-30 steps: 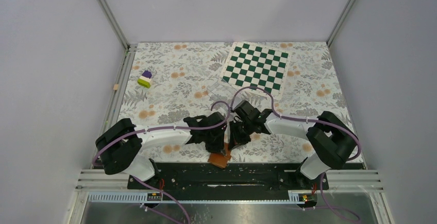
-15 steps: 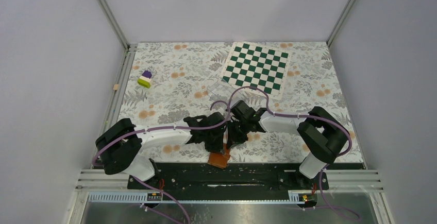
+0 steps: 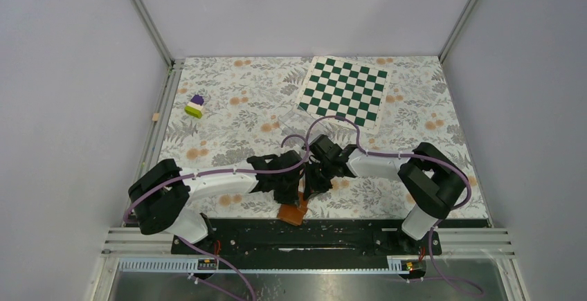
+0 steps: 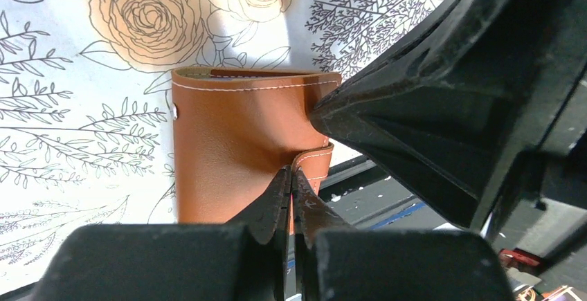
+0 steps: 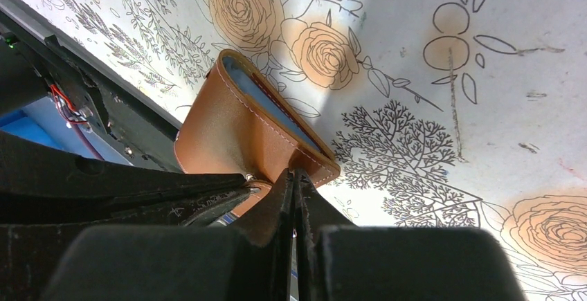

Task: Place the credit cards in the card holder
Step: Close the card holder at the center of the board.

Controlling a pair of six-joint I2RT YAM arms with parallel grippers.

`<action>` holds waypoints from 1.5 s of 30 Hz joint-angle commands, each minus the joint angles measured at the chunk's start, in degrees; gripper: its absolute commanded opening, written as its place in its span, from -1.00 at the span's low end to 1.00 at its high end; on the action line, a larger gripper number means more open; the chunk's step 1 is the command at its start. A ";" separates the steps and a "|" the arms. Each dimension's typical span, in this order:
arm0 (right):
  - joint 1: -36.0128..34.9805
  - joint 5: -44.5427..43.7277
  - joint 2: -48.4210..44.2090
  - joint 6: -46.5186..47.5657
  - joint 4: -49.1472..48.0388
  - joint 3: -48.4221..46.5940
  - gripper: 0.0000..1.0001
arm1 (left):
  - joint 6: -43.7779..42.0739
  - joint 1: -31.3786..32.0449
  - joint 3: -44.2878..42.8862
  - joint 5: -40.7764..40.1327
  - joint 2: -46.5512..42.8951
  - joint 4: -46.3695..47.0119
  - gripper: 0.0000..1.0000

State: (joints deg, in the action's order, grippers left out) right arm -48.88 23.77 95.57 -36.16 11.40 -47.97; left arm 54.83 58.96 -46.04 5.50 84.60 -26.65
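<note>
The card holder (image 3: 293, 212), a brown leather wallet, lies at the table's near edge, partly over the black rail. In the left wrist view the card holder (image 4: 235, 149) shows its outer face. My left gripper (image 4: 292, 176) is shut on its snap tab (image 4: 317, 166). In the right wrist view the card holder (image 5: 235, 135) gapes a little and shows its blue-grey lining (image 5: 270, 104). My right gripper (image 5: 294, 174) is shut on its stitched front flap. In the top view the left gripper (image 3: 294, 194) and the right gripper (image 3: 309, 189) meet tip to tip over it. No credit cards are in view.
A green and white checkerboard mat (image 3: 344, 91) lies at the back right. A purple, white and green block stack (image 3: 195, 106) stands at the back left. A clear plastic piece (image 3: 291, 117) lies mid-table behind the arms. The black base rail (image 3: 346, 232) runs along the near edge.
The right arm has swung a little to the left. The wallet has shifted slightly left with both grippers still on it.
</note>
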 commanded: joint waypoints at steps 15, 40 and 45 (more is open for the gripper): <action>-0.99 -1.51 2.51 2.60 2.53 -1.30 -1.00 | -0.18 -0.34 -2.39 -5.26 -0.17 -2.65 -1.00; -1.04 -1.74 -5.92 2.99 2.86 -4.09 -0.59 | -3.23 -9.05 4.01 5.76 -1.57 7.09 -1.00; -0.99 -0.34 -4.52 2.84 2.56 -5.24 -0.67 | -2.36 -9.91 4.81 6.70 -1.60 8.11 -1.00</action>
State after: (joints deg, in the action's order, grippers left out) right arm -49.25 23.44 90.87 -33.30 14.31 -52.10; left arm 52.36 49.69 -42.26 11.29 83.83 -21.06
